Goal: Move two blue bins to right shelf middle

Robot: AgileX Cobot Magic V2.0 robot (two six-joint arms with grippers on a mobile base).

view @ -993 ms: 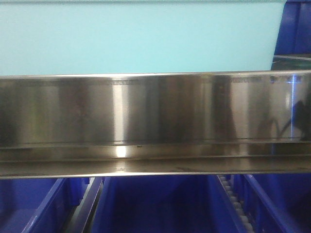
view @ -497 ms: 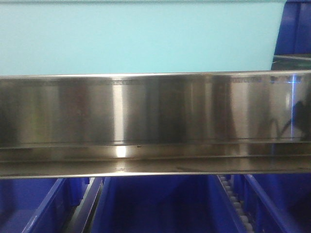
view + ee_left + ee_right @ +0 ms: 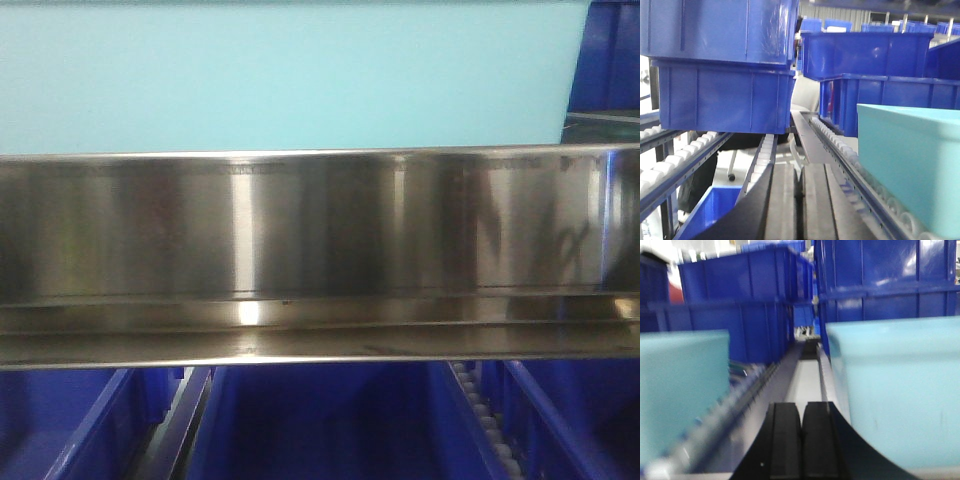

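Both arms sit low in the rack. The left gripper [image 3: 801, 172] and right gripper [image 3: 802, 410] each have jaws pressed together and hold nothing, while the blue bins [image 3: 725, 95] sit stacked two-high on rollers [image 3: 762, 155], ahead-left of the left gripper and well apart from it. The step looks like the approach: spread the jaws before reaching a bin's rim, take it squarely, and keep the right arm off the teal bin [image 3: 900, 390] close beside it. The bins are hard ribbed plastic with lipped rims and should slide easily on the pale rollers; the steel rail [image 3: 320, 240] is brushed and glossy.

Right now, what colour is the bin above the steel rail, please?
The bin is pale turquoise, clearest in the front view.
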